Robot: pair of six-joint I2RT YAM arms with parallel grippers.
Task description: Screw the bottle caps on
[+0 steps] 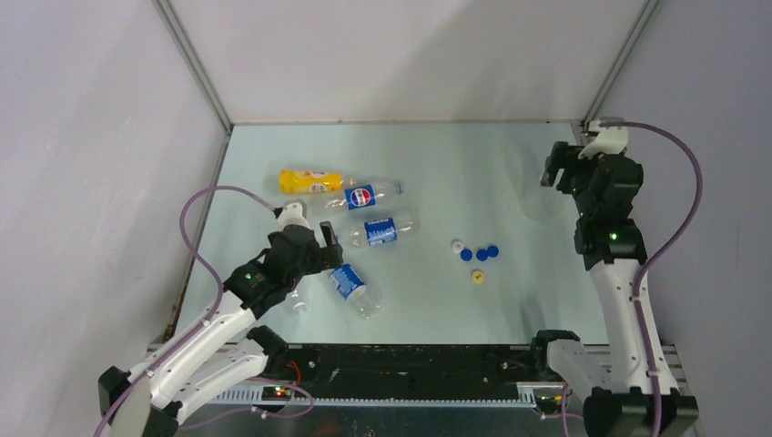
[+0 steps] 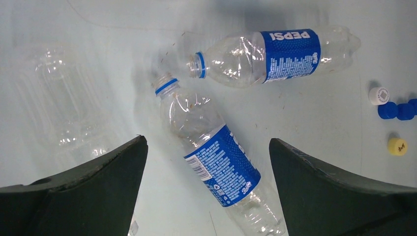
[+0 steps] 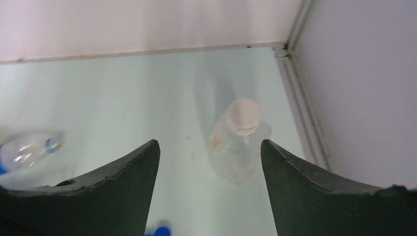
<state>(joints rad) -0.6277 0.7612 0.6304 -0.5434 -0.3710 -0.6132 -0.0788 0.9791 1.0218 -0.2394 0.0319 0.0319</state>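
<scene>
My left gripper (image 1: 322, 253) is open and hovers over a clear blue-labelled bottle (image 1: 351, 284) lying on the table. In the left wrist view this bottle (image 2: 219, 160) lies uncapped between the open fingers of that gripper (image 2: 207, 139). A second uncapped blue-labelled bottle (image 2: 275, 54) lies beyond it, and an unlabelled clear bottle (image 2: 64, 98) lies to the left. Loose caps sit mid-table: one white (image 1: 457, 245), three blue (image 1: 481, 254), one yellow (image 1: 478, 277). My right gripper (image 1: 557, 173) is open and empty, above a clear upright bottle (image 3: 238, 147) with a pale cap (image 3: 242, 115) on it.
A yellow-orange bottle (image 1: 309, 180) and a Pepsi-labelled bottle (image 1: 369, 195) lie at the back left. The enclosure walls and corner rail (image 3: 300, 98) stand close to the upright bottle on the right. The caps also show in the left wrist view (image 2: 393, 110).
</scene>
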